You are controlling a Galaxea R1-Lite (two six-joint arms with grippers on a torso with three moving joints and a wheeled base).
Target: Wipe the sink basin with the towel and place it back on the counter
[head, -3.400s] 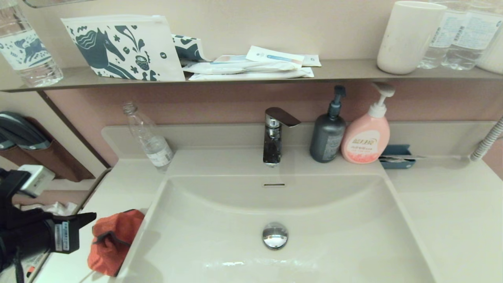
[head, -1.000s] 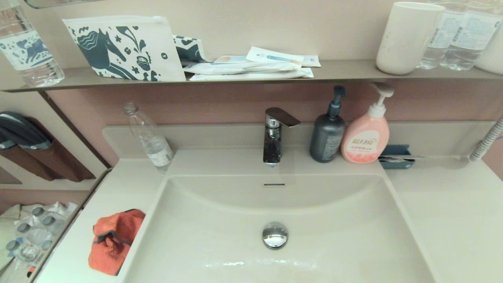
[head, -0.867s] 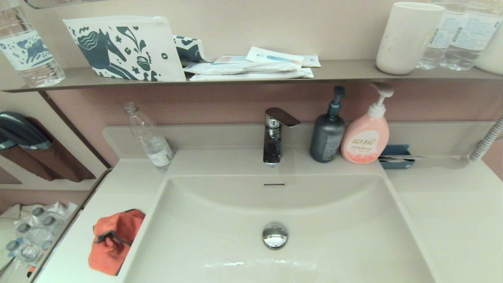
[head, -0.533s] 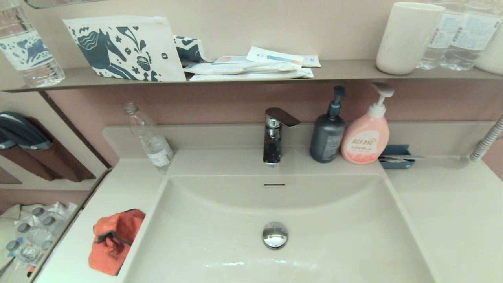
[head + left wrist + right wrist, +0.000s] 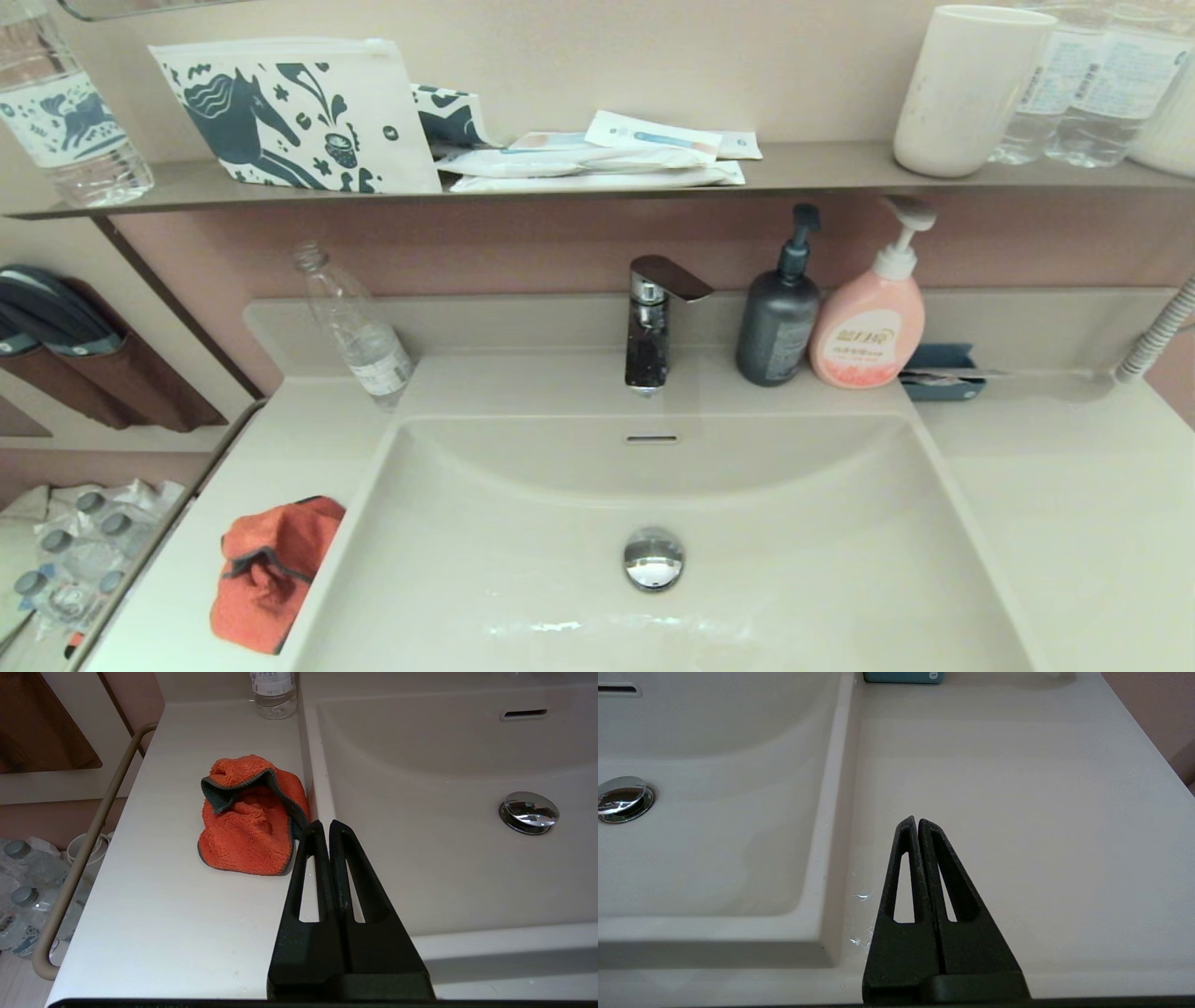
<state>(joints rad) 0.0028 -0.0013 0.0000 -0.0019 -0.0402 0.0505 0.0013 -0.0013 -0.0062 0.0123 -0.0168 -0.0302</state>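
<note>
Nearest, the towel (image 5: 271, 571) lies crumpled on the counter (image 5: 1074, 523), on the left side just beside the rim of the sink basin (image 5: 523, 560), its dark grey edging folded over the orange pile. Nothing lies on it or holds it. Inside the basin sits the chrome drain stopper (image 5: 653, 558), with the overflow slot (image 5: 652, 439) in the far wall. Beyond the basin, on the back of the counter, a clear plastic bottle (image 5: 355, 327) leans at the left corner, the faucet (image 5: 653, 322) stands in the middle, and a dark grey pump bottle (image 5: 780, 313) touches a pink pump bottle (image 5: 873, 317) to its right, with a small blue holder (image 5: 943, 371) beside them. Farthest, the wall shelf (image 5: 822, 168) carries a printed pouch (image 5: 289, 112), flat packets (image 5: 597, 154), a white cup (image 5: 966, 89) and water bottles (image 5: 1092, 79).

Neither arm shows in the head view. The left gripper (image 5: 329, 823) hovers near the front edge of the counter, its fingers pressed together and empty, tips just short of the towel. The right gripper (image 5: 916, 820) hangs over the right counter beside the basin rim, fingers likewise together, holding nothing.
</note>
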